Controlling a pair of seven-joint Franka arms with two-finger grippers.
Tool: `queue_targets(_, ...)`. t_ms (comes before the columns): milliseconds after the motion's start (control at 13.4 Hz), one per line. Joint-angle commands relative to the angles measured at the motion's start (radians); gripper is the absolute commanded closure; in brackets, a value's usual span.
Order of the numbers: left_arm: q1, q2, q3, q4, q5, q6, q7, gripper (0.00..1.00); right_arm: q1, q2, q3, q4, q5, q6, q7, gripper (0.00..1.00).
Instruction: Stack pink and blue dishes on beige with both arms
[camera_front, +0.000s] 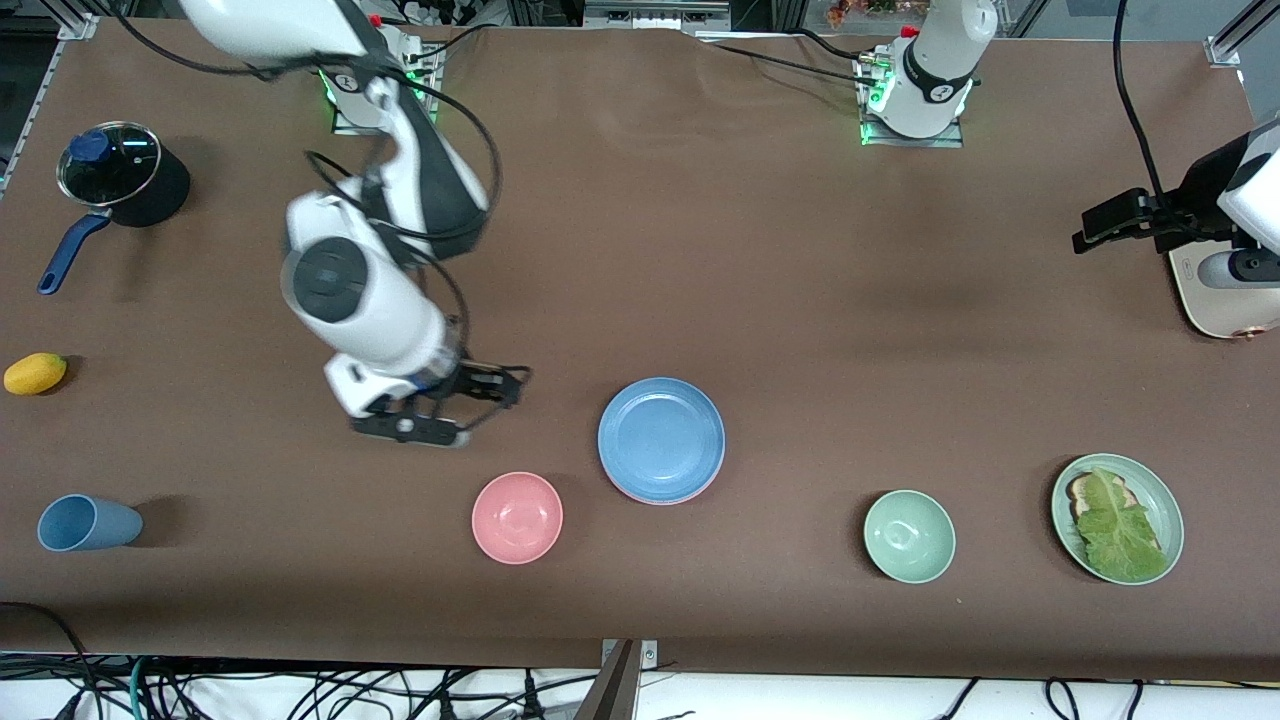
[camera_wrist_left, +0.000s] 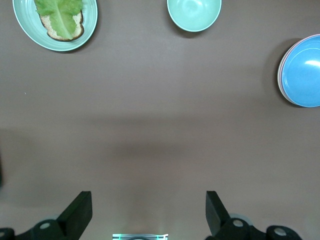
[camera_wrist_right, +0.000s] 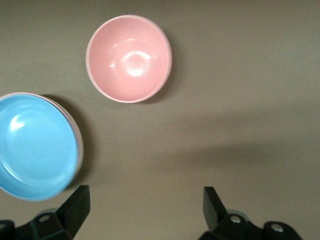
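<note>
From my remote console: the blue plate (camera_front: 661, 438) sits on top of a stack near the middle of the table, with the pale rim of the pink plate (camera_front: 668, 498) peeking out just beneath it on the side nearer the front camera. I cannot make out a beige plate under them. The right gripper (camera_front: 470, 408) hangs over bare tabletop toward the right arm's end, beside the stack and apart from it, its fingers (camera_wrist_right: 76, 206) spread wide and holding nothing. A pink bowl (camera_front: 517, 517) rests nearer the front camera than that gripper, close to the stack but not touching it. The left gripper (camera_front: 1092, 228) waits up at the left arm's end of the table, fingers (camera_wrist_left: 79, 212) wide apart and empty. Toward that end sit a mint-green bowl (camera_front: 909, 536) and a green plate (camera_front: 1168, 510) carrying lettuce on toast. At the right arm's end I see a blue cup (camera_front: 86, 523) on its side, a yellow fruit (camera_front: 35, 373) and a lidded saucepan (camera_front: 118, 183).
</note>
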Motion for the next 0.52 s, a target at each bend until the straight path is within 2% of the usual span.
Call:
queue_targets(0, -0.005, 0.003, -0.004, 0.015, -0.011, -0.001, 0.017, 0.0, -0.102, -0.229, 0.013, -0.232, 0.016, -0.03, -0.128, 0.0)
queue_targets(224, -0.005, 0.003, -0.004, 0.015, -0.011, -0.001, 0.017, 0.0, -0.206, -0.352, 0.013, -0.248, 0.015, -0.199, -0.324, 0.0)
queue_targets(448, -0.007, 0.003, -0.005, 0.015, -0.011, -0.001, 0.017, 0.0, -0.258, -0.454, 0.016, -0.246, 0.003, -0.329, -0.351, 0.0)
